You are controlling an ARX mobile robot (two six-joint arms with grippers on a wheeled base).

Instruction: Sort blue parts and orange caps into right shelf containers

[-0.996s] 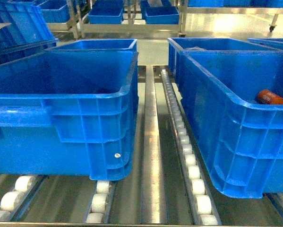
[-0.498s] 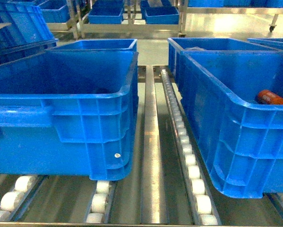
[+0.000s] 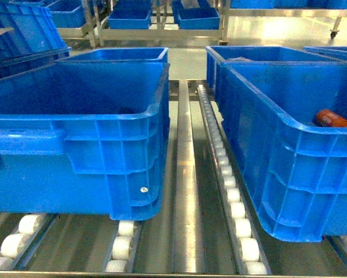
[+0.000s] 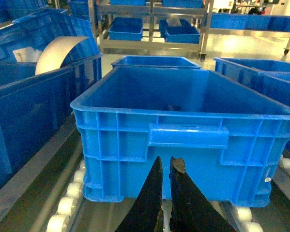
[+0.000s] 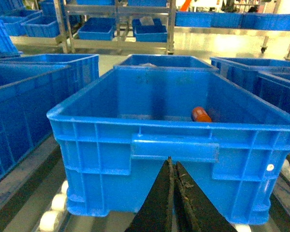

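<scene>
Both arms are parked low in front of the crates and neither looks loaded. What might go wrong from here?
1. Both the left gripper and the right gripper sit below the crate rims, so a straight reach could hit the front wall; lift first.
2. The crates rest on rollers, so a bump may push them.
3. Only one orange cap shows; the left crate may hold something dark, unclear.
</scene>
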